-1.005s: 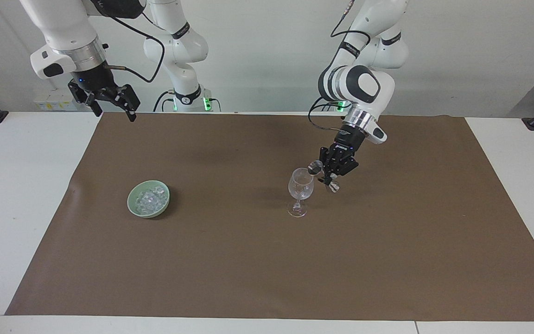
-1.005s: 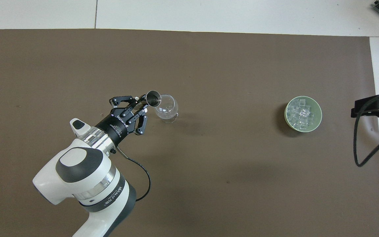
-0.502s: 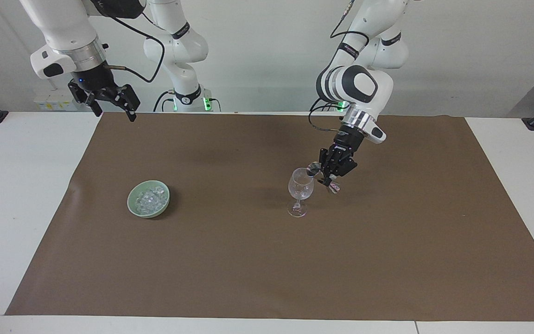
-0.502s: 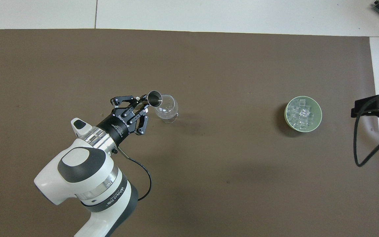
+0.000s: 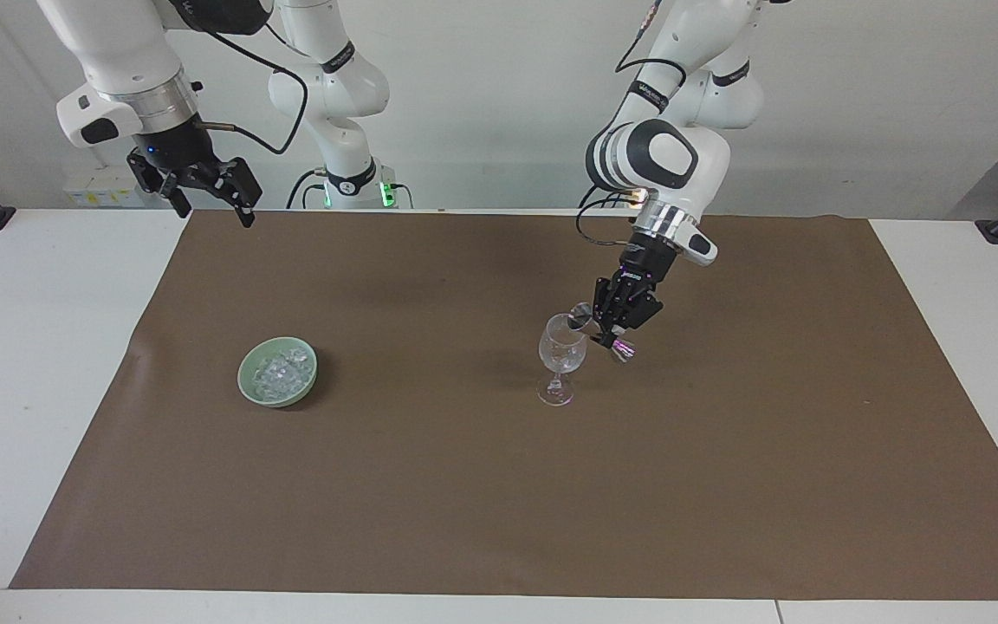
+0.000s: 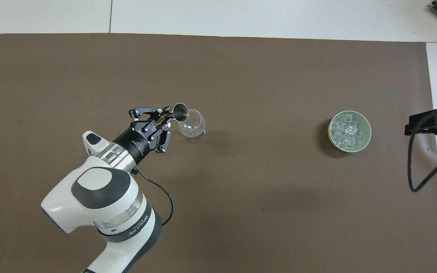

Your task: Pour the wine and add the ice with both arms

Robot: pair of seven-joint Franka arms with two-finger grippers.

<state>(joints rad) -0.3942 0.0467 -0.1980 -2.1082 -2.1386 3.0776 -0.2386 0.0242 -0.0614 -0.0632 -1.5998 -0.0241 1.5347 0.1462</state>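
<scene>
A white tabletop (image 5: 40,364) is being covered across most of its width by a brown mat (image 5: 499,485), seen from across the table with the robots at the top.

At the right arm's end, the right gripper (image 5: 204,195) is being held high in the air over the corner of the mat closest to its own base, waiting. Its fingers are being kept spread apart, and nothing is being carried between them. From overhead, only a dark part of this gripper (image 6: 431,125) is being shown at the edge of the picture.

Closer to the middle of the mat, a pale green bowl (image 5: 277,372) is being shown standing flat on the mat. The ice (image 5: 278,371) is being held inside it as a heap of small clear chunks. From overhead, the ice (image 6: 349,130) is being seen heaped toward the left side of the bowl.

Toward the left arm's end, well apart from the bowl, a clear stemmed wine glass (image 5: 561,358) is being shown standing upright on the mat. Whether anything is in it cannot be told.

Just beside the glass, the left gripper (image 5: 610,334) is being held low over the mat, angled downward. Its fingers are being clamped on a small metal measuring cup (image 5: 581,316). From overhead, the cup (image 6: 180,112) is being tipped on its side, its open mouth being held at the rim of the glass (image 6: 192,123), with the left gripper (image 6: 164,120) alongside.
</scene>
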